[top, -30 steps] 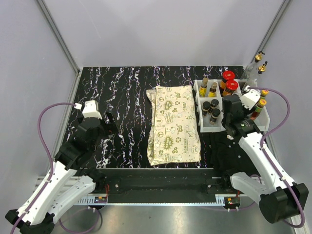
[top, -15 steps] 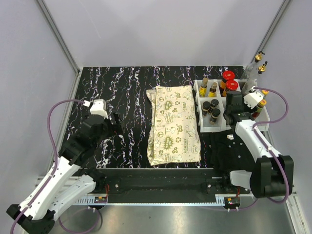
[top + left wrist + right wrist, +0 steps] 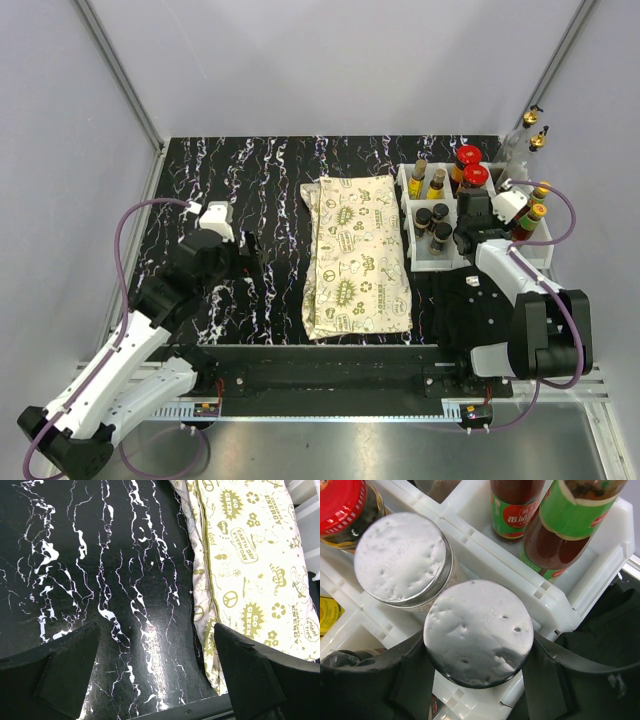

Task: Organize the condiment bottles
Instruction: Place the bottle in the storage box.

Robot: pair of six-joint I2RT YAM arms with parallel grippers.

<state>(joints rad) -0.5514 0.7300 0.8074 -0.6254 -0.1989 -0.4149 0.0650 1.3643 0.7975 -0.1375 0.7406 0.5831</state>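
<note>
Since a second ago the left gripper (image 3: 155,632) has slid rightward toward the patterned cloth (image 3: 355,255) in the middle of the frame, its fingers spread wide over the black marbled table (image 3: 250,175). At the right of the overhead view the right gripper (image 3: 477,650) is clamped on a white-capped jar (image 3: 479,625) over the white bin (image 3: 485,547), just beside a second white-capped jar (image 3: 400,555). The other condiment bottles (image 3: 440,190) stand in the bin's compartments.

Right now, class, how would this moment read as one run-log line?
left claw: open, empty, above table beside cloth | right claw: shut on white-capped jar at bin
</note>
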